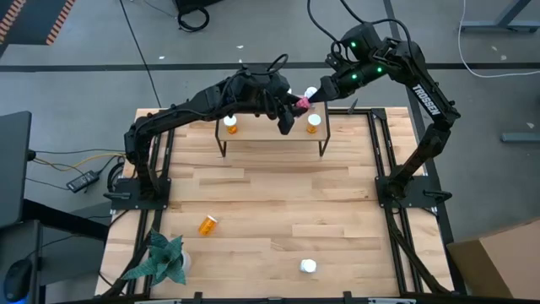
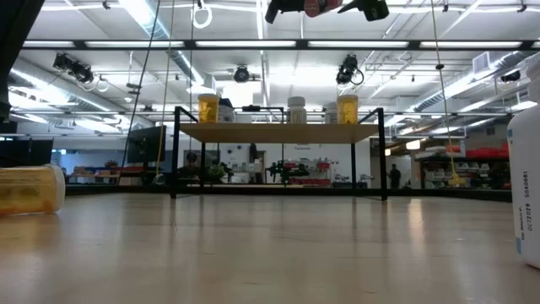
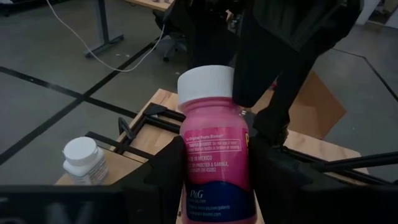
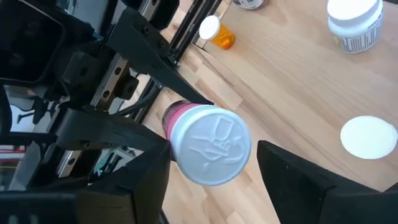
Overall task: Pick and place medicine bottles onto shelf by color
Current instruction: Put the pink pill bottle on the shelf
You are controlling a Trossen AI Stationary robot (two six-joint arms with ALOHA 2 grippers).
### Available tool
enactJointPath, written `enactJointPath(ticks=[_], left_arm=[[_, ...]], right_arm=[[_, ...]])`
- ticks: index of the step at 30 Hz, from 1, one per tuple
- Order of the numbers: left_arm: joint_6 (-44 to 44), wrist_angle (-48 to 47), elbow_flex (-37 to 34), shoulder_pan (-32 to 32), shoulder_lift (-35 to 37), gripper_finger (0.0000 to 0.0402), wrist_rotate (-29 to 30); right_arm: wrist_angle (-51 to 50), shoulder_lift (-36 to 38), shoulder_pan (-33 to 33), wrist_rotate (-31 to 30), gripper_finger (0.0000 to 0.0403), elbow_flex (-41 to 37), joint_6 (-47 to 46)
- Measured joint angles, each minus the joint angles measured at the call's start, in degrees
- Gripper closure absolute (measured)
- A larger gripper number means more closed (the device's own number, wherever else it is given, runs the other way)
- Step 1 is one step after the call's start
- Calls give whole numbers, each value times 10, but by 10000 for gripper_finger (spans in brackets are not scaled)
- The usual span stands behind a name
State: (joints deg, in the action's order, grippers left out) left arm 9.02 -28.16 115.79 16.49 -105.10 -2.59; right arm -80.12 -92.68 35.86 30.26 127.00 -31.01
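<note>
Pink bottle (image 3: pixel 214 149) upper centre in the overhead view, above the shelf (image 1: pixel 270 129): left gripper (image 1: pixel 291 103) clamps its body, right gripper (image 4: pixel 211 165) spread around the cap, seemingly a handover.

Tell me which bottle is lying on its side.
The orange bottle near the plant lies flat on the table; the others stand upright or are held.

You have a green plant (image 1: pixel 159 258) sitting at the near left corner of the wooden table (image 1: pixel 270 203). Off its left edge a black power brick (image 1: pixel 82 181) lies on the grey floor (image 1: pixel 76 76), and a cardboard box (image 1: pixel 498 262) stands beyond the near right corner.
</note>
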Motion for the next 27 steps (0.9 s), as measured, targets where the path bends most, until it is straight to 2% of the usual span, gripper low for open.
enactJointPath(ticks=[15, 27], left_arm=[[8, 1, 0, 0, 0, 240, -4], [6, -1, 0, 0, 0, 240, -4]], right_arm=[[30, 0, -7, 7, 213, 0, -15], [14, 0, -8, 17, 188, 0, -24]])
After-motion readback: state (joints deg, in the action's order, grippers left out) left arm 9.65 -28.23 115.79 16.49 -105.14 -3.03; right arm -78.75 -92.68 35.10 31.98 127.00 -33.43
